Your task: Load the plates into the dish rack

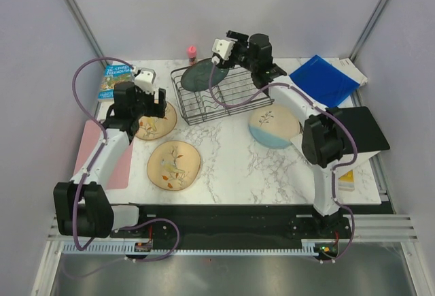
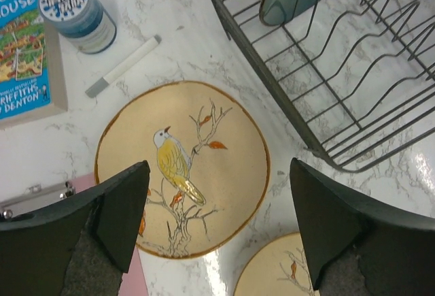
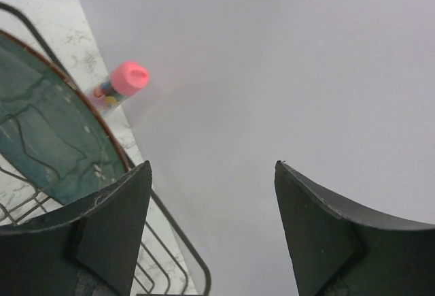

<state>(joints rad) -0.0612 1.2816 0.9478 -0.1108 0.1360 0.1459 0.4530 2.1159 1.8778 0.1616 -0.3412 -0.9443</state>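
Teal plate [image 1: 202, 75]: leaned on edge in the dish rack [image 1: 217, 105], just left of your right pincer [image 3: 212, 167], whose jaws gaped wide, empty. Tan bird plate [image 2: 182, 167]: lay flat directly beneath your left pincer [image 2: 219, 173], likewise spread wide, holding nothing. Second tan plate [image 1: 174, 165]: flat, behind that pincer, toward the bases. Cream-and-blue plate [image 1: 273, 126]: flat, nearer the bases than your right pincer, beside the dish rack

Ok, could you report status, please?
Left gripper open over tan round bird plate. Right gripper open. Dark teal round plate in black wire dish rack. Nothing blocking.
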